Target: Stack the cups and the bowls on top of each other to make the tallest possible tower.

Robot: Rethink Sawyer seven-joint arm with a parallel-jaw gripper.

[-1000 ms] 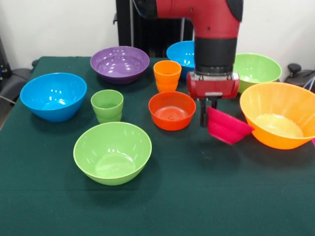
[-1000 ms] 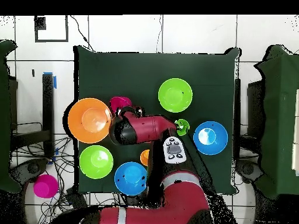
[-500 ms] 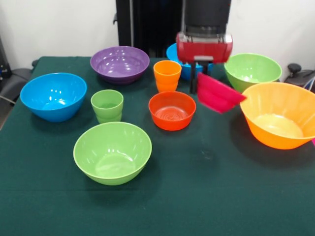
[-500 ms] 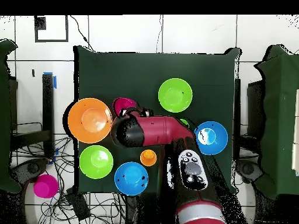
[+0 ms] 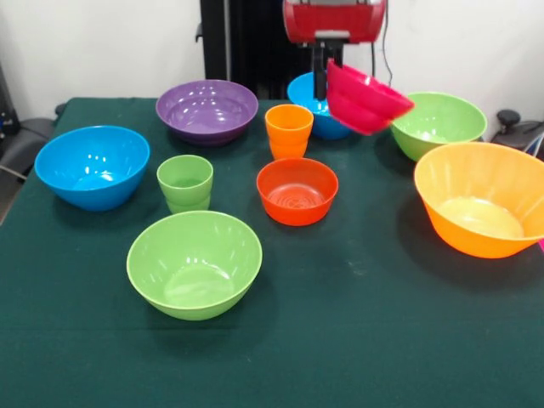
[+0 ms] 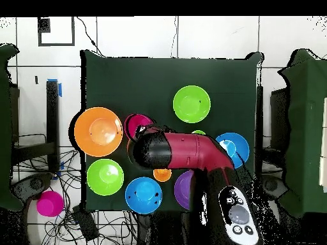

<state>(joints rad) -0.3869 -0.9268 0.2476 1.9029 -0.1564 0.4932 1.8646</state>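
- Lower centre of the front view: one light green bowl point(image 5: 194, 263) sits upright on the bench point(image 5: 357, 340), nothing inside it.
- Mid frame: the orange-red bowl point(image 5: 297, 190), the light green cup point(image 5: 184, 183) and the blue bowl point(image 5: 92, 166) stand apart on the cloth; the large orange bowl point(image 5: 480, 210) is at right. All upright, none nested.
- Further back: the orange cup point(image 5: 289, 130), the purple bowl point(image 5: 206, 110), a second blue bowl point(image 5: 306, 93) partly hidden, and a second green bowl point(image 5: 442, 121).
- Upper centre: my fingers point(image 5: 321, 72) are clamped on the rim of the magenta bowl point(image 5: 365, 99), which hangs tilted in the air, clear of the bench, mouth up and leaning.
- Judgement: carry step in hand; no tower begun. Next move calls for levelling the bowl over a chosen base and lowering it centred before release.
- Glossy, small, shallow; likely to slip if set down tilted.
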